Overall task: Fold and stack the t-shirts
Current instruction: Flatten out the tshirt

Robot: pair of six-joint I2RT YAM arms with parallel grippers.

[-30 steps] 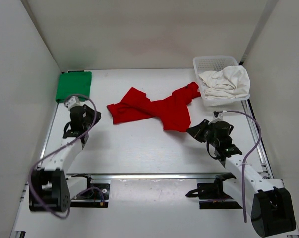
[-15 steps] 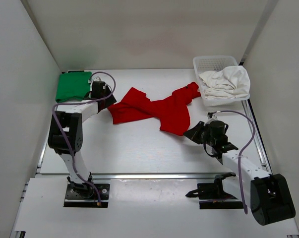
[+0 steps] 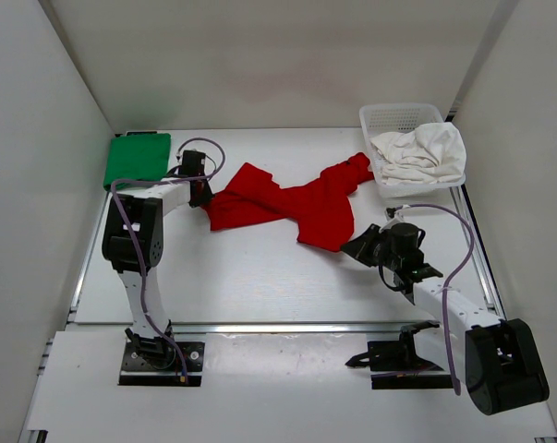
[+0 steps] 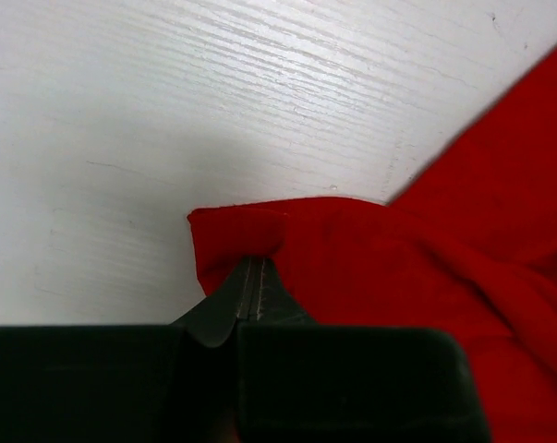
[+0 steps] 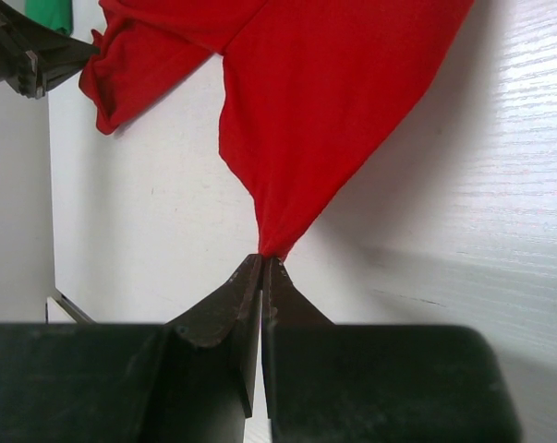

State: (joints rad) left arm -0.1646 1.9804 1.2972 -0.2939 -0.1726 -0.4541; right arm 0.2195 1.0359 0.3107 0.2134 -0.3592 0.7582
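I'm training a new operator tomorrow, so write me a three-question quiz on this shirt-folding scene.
1. True or false: the left gripper and the right gripper are both shut on the red t-shirt.
2. The white t-shirt lies: A in the basket; B hanging in the air; C under the red one.
3. Fill in: the folded t-shirt at the far left is ____.
Key: 1 true; 2 A; 3 green.

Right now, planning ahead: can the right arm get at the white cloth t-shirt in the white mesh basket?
Probably not: the right gripper is shut on the red cloth t-shirt, though the white t-shirt lies uncovered.
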